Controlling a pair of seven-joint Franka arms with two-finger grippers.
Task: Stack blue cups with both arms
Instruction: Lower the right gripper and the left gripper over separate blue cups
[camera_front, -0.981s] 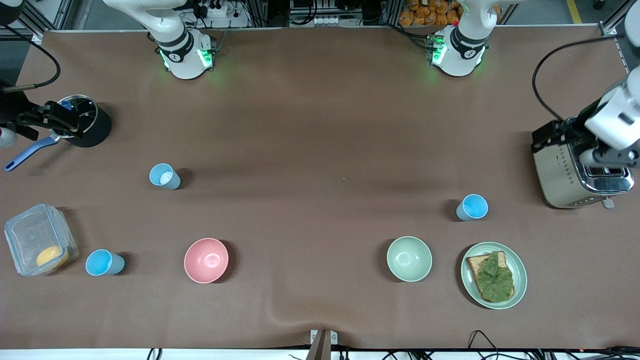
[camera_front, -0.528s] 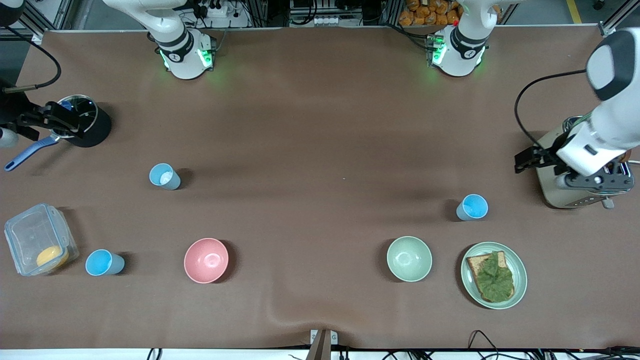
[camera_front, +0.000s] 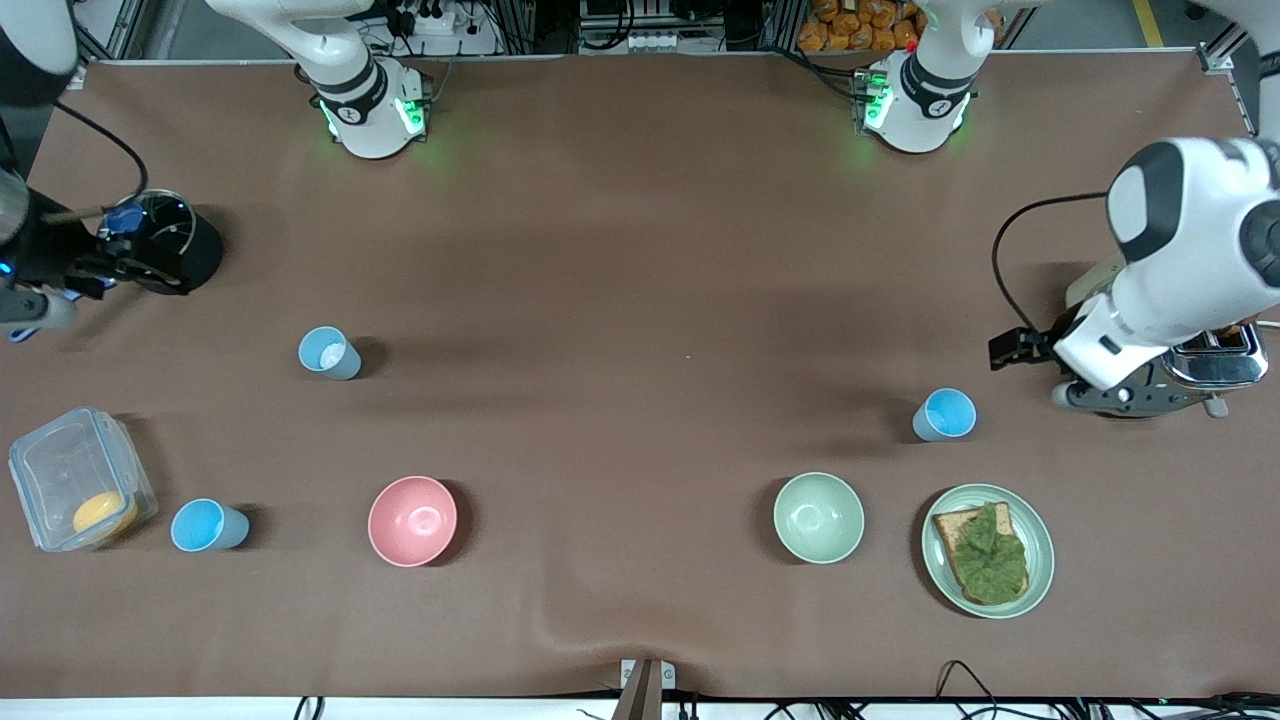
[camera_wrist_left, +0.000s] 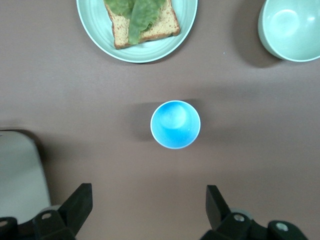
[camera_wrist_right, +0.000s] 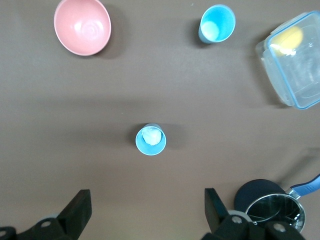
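Cups are counted first: three blue cups are seen on the brown table (camera_front: 640, 250), all upright and well apart from each other. One cup (camera_front: 944, 415) stands toward the left arm's end, farther from the front camera than the plate (camera_front: 988, 551) with one slice of toast and green leaf on it. A second cup (camera_front: 329, 353) stands toward the right arm's end, with something white inside. The third cup (camera_front: 208, 526) is placed nearer to the front camera, between the clear box (camera_front: 80, 478) and the pink bowl (camera_front: 412, 520). Two bowls are present: the pink one and a green bowl (camera_front: 818, 517), which is beside the plate.

The left gripper (camera_wrist_left: 149, 212) is held over the table between the toaster (camera_front: 1190, 355) and the first cup, with its fingers (camera_wrist_left: 77, 205) spread wide and nothing between them. The right gripper (camera_wrist_right: 145, 212) is held over the table near the black pot (camera_front: 170, 250), and its fingers (camera_wrist_right: 80, 210) are also spread apart and empty. No cup is stacked yet.
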